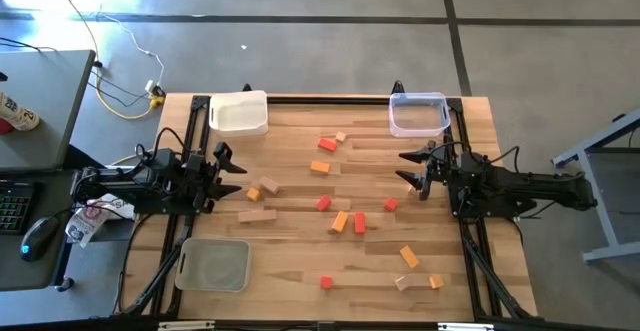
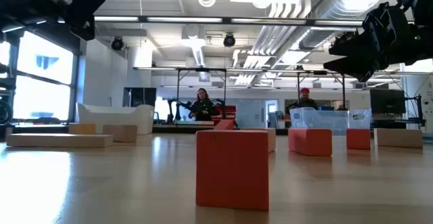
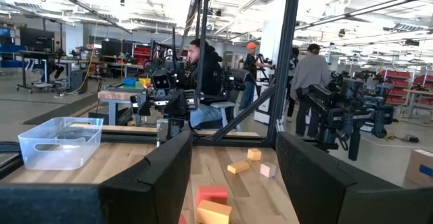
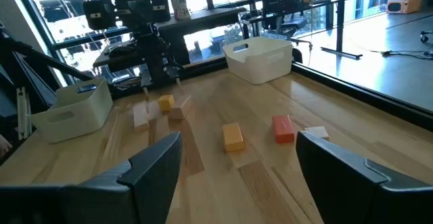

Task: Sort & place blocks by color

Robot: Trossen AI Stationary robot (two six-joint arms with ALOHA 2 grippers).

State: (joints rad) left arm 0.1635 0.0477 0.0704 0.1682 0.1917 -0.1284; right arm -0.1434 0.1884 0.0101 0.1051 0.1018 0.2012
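Waiting at opposite sides of the wooden surface, both grippers hang part open and empty above the scattered blocks.

On the left side the left gripper hovers with its fingers apart, near a tan cube, an orange cube and a long tan bar. The right gripper sits across from it, fingers wider apart, close to a small red block. Between them lie a red block, an orange bar, a red cube and an orange and red pair. Toward the near edge sit an orange bar, another red cube and a tan and orange pair. A white tray and a clear tray stand at the far corners; a grey tray lies near the left front.
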